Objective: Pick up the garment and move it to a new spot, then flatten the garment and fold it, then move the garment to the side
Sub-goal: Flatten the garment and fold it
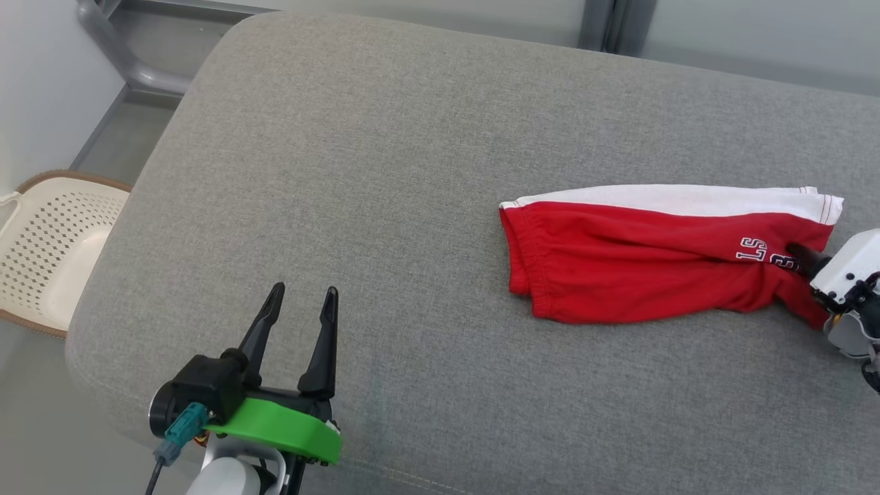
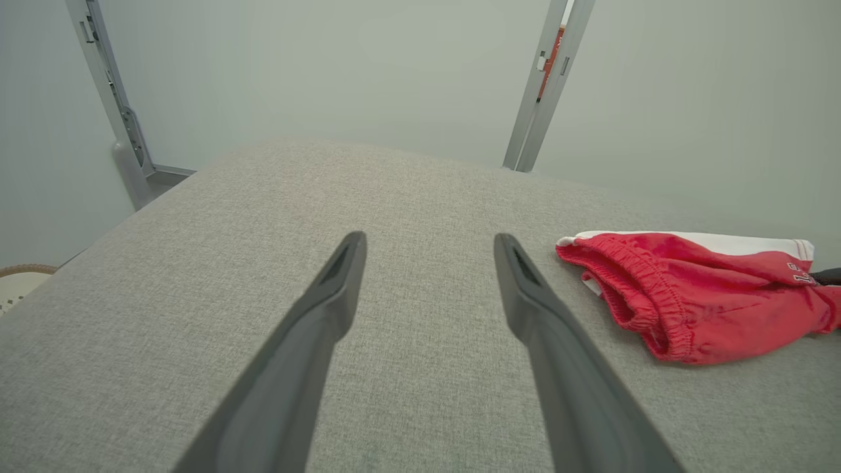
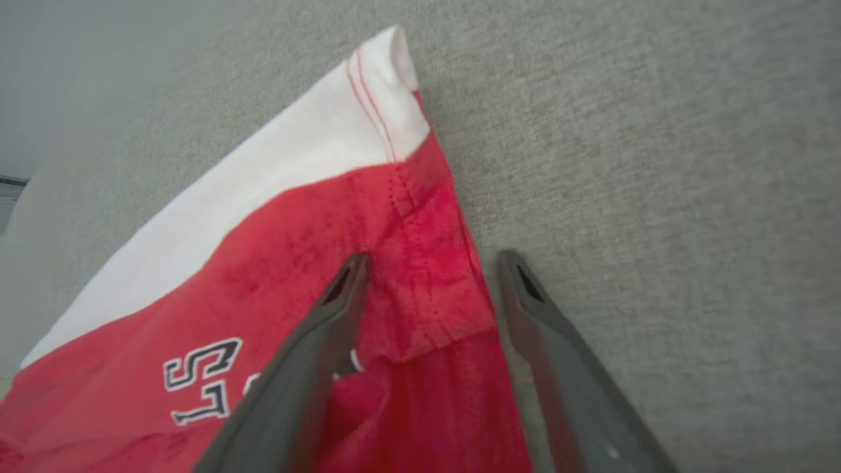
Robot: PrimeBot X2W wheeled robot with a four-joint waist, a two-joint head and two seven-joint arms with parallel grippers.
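Note:
The garment [image 1: 639,261] is a pair of red shorts with a white band and dark lettering. It lies folded on the right half of the grey cushion [image 1: 385,172]. My right gripper [image 1: 808,261] is at its right end and open. In the right wrist view the right gripper [image 3: 433,259] straddles the hem of the garment [image 3: 263,263], with one finger over the red cloth and the other over bare cushion. My left gripper [image 1: 304,289] stands open at the lower left with nothing between its fingers. In the left wrist view the left gripper [image 2: 427,240] is well left of the garment [image 2: 696,309].
A cream perforated basket [image 1: 48,247] sits on the floor beyond the cushion's left edge. A grey metal frame [image 1: 130,62] runs behind the far left corner. Pale walls close off the back. Wide bare cushion lies between the two grippers.

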